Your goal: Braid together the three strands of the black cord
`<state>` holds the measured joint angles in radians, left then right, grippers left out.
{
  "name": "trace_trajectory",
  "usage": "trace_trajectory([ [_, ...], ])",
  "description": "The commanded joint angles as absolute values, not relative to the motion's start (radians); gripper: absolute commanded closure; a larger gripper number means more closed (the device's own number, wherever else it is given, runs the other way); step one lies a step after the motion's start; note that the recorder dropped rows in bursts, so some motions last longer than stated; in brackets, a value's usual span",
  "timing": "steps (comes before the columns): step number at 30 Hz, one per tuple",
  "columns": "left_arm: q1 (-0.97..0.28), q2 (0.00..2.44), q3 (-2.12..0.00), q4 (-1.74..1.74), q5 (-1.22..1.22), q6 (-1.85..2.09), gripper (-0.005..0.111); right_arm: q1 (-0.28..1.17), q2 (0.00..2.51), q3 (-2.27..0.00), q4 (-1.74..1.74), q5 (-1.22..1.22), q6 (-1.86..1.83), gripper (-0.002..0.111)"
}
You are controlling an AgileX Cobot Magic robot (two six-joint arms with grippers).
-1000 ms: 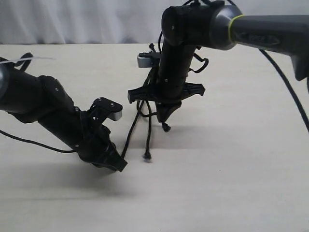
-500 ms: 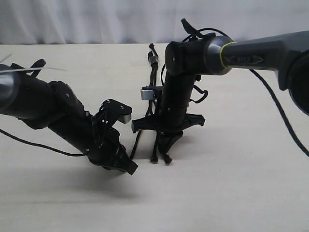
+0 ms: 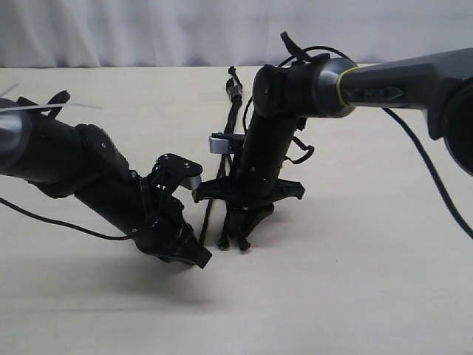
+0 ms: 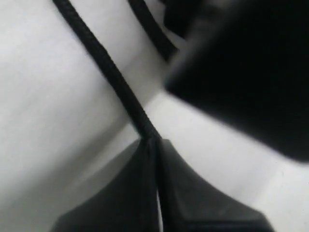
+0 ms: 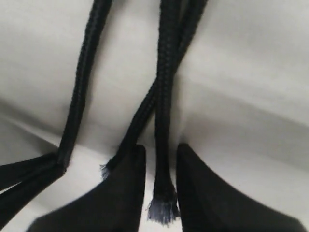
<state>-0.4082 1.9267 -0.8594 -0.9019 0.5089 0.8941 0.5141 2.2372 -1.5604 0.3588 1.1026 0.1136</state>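
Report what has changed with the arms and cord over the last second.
The right gripper swept toward the camera along the black cord, uncovering its bound top, and now straddles one strand. The strand tips, spread before, now bunch beside it. The left gripper edged right. Unchanged: it stays shut on the outer strand.

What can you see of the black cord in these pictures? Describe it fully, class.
The black cord is thin, matte, woven rope lying on the pale table. In the exterior view its bound top lies at the far end. The three strands run toward the camera, two of them crossing, and end in frayed tips. The left tool is shut on one strand. Another strand lies between the fingers of the right tool; whether it is pinched is unclear.
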Motion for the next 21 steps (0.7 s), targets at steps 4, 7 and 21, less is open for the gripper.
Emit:
trace_trajectory([
  [4, -0.392, 1.925, -0.851, -0.896, 0.562, 0.89, 0.084, 0.508, 2.193, -1.554, 0.334, 1.053, 0.127, 0.076],
  [7, -0.335, 1.882, -0.851, -0.894, 0.615, 0.89, 0.081, 0.475, 2.144, -1.554, 0.313, 1.049, 0.151, 0.076],
  [21, 0.023, 1.449, -0.851, -0.368, 0.79, 0.383, 0.107, 0.339, 1.753, -1.23, 0.14, 0.946, 0.151, 0.104],
])
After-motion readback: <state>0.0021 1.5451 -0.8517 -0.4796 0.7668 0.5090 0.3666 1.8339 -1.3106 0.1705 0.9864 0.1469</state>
